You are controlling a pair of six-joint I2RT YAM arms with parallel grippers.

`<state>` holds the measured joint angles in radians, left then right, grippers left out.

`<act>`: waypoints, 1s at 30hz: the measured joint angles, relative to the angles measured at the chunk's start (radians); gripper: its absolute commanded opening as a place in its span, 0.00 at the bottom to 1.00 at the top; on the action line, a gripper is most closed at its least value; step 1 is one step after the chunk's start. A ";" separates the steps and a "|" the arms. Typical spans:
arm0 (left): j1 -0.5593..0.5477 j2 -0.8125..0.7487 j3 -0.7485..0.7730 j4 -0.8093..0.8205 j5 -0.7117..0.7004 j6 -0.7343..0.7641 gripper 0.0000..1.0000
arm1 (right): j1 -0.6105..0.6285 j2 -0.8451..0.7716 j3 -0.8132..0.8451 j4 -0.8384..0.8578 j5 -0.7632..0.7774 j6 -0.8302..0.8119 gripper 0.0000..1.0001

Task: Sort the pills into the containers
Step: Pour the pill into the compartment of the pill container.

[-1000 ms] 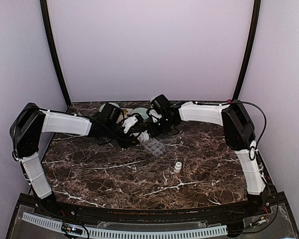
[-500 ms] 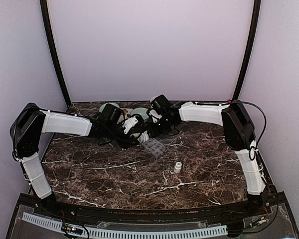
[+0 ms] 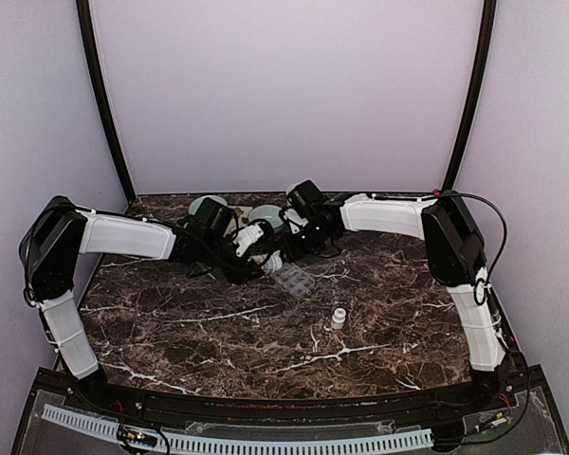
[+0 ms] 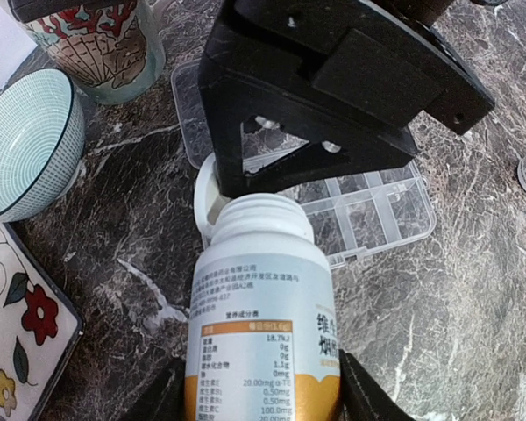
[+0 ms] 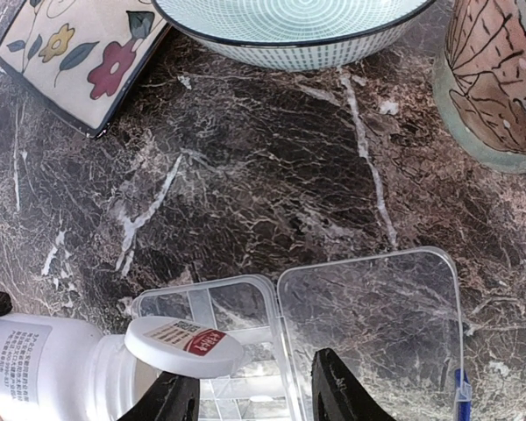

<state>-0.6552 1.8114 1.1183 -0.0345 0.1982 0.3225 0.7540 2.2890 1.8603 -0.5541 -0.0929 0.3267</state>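
Observation:
My left gripper [image 4: 263, 386] is shut on a white pill bottle [image 4: 263, 298] with a printed label, tilted with its open mouth toward the clear organiser box [image 4: 377, 206]. The bottle's flip cap [image 5: 184, 344] hangs open over the box's compartments [image 5: 219, 303]. The box's clear lid [image 5: 373, 324] lies open flat on the table. My right gripper [image 5: 254, 395] is open just above the box, close to the cap, with its left finger [image 5: 171, 399] under the cap's edge. In the top view both grippers [image 3: 251, 245] [image 3: 286, 245] meet over the box [image 3: 296, 282]. No pills clearly show.
A pale green bowl [image 5: 289, 26], a patterned mug [image 5: 500, 79] and a floral tray [image 5: 79, 53] stand just behind the box. A small white bottle [image 3: 338, 318] stands alone on the marble table [image 3: 218, 332], toward the front right.
The left gripper and bottle have not visibly shifted. Nothing else has visibly moved.

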 measured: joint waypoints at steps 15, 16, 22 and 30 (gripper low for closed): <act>-0.016 0.000 0.037 -0.036 -0.028 0.015 0.00 | 0.000 0.000 0.000 0.000 0.000 0.000 0.45; -0.018 0.000 0.040 -0.037 -0.029 0.016 0.00 | 0.000 0.000 0.000 0.000 0.000 0.000 0.45; -0.022 0.000 0.047 -0.052 -0.038 0.023 0.00 | 0.000 0.000 0.000 0.001 0.000 0.000 0.45; -0.024 0.000 0.060 -0.074 -0.045 0.027 0.00 | 0.000 0.000 0.000 0.001 0.000 0.000 0.45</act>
<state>-0.6792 1.8118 1.1786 -0.1089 0.1528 0.3500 0.7540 2.2890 1.8603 -0.5529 -0.0929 0.3267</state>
